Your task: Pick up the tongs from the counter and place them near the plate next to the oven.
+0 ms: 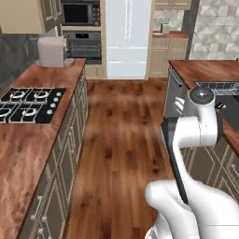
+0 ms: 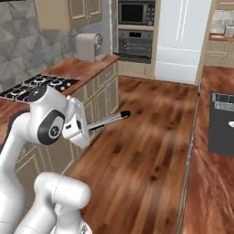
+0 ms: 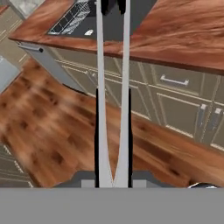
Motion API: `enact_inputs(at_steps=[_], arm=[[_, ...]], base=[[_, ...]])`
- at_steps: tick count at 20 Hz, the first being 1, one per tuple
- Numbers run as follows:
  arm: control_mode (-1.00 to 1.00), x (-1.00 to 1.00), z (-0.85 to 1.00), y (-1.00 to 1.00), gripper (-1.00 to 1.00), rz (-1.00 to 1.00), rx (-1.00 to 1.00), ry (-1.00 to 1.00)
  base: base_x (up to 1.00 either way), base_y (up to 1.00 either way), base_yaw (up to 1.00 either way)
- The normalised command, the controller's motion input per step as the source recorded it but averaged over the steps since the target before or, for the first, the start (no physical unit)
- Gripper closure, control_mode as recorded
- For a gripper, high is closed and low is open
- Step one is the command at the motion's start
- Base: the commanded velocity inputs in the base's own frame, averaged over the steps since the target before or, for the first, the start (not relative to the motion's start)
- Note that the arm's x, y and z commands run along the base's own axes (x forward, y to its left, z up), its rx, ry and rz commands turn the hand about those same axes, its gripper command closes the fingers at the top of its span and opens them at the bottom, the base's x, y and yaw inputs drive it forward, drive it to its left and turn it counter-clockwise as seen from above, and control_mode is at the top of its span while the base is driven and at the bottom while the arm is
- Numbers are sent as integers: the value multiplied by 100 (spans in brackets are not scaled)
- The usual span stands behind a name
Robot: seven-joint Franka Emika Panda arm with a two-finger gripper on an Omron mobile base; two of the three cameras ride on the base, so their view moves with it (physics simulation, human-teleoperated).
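Above the wooden floor (image 2: 151, 151) of the kitchen aisle, the tool (image 2: 84, 127) is pinched on one pair of tongs (image 2: 107, 119), carried well clear of any surface. From the right base view the slim silver shaft sticks out from the white hand with its black tip pointing across the aisle. From the hand view the two silver arms of the tongs (image 3: 113, 109) run straight up the picture from between the dark fingers (image 3: 96, 131), which press on them from either side, and their black tips reach the top edge over a dark sink (image 3: 87, 19) set in the table (image 3: 183, 35) ahead.

So I judge the pickup done: the tongs are off the table and securely lifted. What is left is the carry and the set-down. The oven (image 1: 83, 44) stands at the far end of the aisle, under a microwave (image 1: 78, 13), beside the end of the left-hand table (image 1: 28, 140). I cannot make out a plate on that table from here, so the drop spot is not yet found; the arm or base will likely have to turn that way.

Counted: one pair of tongs, one tool, one oven, one microwave, one black stovetop (image 1: 30, 105) with four burners, one boxy pale appliance (image 1: 51, 51) at the far end of the left table, one sink.
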Motion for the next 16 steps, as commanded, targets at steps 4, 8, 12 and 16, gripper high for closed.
enact_inputs(at_steps=[4, 8, 12, 16], arm=[[100, 0, 0, 0, 100, 0, 0, 0], [100, 0, 0, 0, 100, 0, 0, 0], [100, 0, 0, 0, 100, 0, 0, 0], [100, 0, 0, 0, 100, 0, 0, 0]], base=[[100, 12, -30], [100, 18, -27], [100, 14, -26], [100, 20, -26]])
